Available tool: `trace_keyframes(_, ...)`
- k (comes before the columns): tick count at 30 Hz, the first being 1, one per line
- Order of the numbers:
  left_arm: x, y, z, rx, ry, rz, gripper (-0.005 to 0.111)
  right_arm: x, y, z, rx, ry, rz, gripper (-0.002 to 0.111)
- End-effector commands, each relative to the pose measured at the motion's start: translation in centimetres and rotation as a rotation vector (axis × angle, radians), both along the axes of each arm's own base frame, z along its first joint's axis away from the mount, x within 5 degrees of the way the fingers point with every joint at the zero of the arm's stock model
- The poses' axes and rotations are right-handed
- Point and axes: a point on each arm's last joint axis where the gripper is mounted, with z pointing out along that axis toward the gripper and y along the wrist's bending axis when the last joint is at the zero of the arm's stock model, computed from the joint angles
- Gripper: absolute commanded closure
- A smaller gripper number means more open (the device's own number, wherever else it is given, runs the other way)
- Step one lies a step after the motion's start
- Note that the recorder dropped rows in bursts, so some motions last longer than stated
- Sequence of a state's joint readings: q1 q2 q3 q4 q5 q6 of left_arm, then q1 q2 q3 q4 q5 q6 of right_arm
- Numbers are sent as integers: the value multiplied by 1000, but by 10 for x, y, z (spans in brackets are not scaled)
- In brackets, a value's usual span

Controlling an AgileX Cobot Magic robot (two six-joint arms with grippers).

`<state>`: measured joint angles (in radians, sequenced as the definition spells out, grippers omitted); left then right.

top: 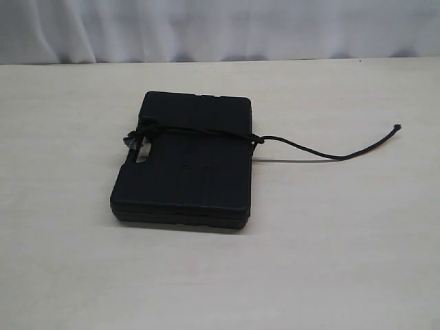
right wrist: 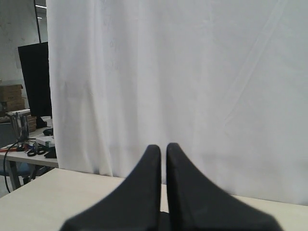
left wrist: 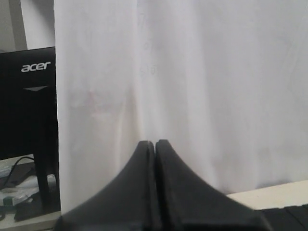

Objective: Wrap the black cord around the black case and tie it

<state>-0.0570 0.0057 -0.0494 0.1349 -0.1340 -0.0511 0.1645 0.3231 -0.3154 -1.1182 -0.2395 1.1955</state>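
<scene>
You have one black case (top: 182, 172) lying flat in the middle of the counter (top: 344, 268). One black cord (top: 302, 147) is wrapped across it and knotted by the handle cutout (top: 146, 155), its tail trailing toward the counter's right edge. The left jaws and the right jaws are both together, empty.

pale table (top: 69, 275) w/ white curtain (top: 206, 27) behind, acer monitor (left wrist: 29, 110)

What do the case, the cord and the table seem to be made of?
Case: probably moulded plastic, matte black; ribbed sides, little shine.
Cord: likely textile string, dull black; it lies limp in curves, with a frayed tuft.
Table: pale wood-look top with faint grain; solid wood or laminate, I cannot tell.
</scene>
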Motion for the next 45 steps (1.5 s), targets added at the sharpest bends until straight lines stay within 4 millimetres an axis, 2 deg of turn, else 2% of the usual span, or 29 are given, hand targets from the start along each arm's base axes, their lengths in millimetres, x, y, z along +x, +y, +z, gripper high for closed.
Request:
trace_keyframes(1, 2, -1, -13, 7, 6, -1, 107, -1, 0, -1, 7, 3, -1, 104)
trace_keyframes(12, 4, 0, -20, 64, 80, 22, 107, -1, 0, -1, 7, 3, -1, 104)
trace_keyframes(16, 5, 2, -28, 130, 168, 44, 107, -1, 0, -1, 7, 3, -1, 104)
trace_keyframes(29, 3, 5, -55, 129, 466, 65, 107, -1, 0, -1, 7, 3, -1, 104)
trace_keyframes(45, 3, 5, -56, 130, 477, 66, 107, -1, 0, -1, 7, 3, -1, 104)
